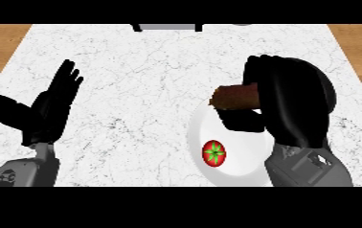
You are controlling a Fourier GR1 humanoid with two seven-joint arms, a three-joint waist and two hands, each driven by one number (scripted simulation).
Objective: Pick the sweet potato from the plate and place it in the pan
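Note:
A brown sweet potato [232,96] sticks out to the left of my right hand [293,100], whose fingers and thumb curl round it just above the far edge of the white plate [201,131]. Part of the sweet potato is hidden by the hand. A red tomato with a green stem [214,153] lies on the plate near its front. My left hand [55,102] rests open at the left, fingers up. At the counter's far edge a dark object [167,27] shows only partly; whether it is the pan I cannot tell.
The white marble counter [141,78] spreads between the hands and toward the back. Wooden floor [14,40] shows past its left and right edges. A small grey shape [243,24] peeks in at the far edge.

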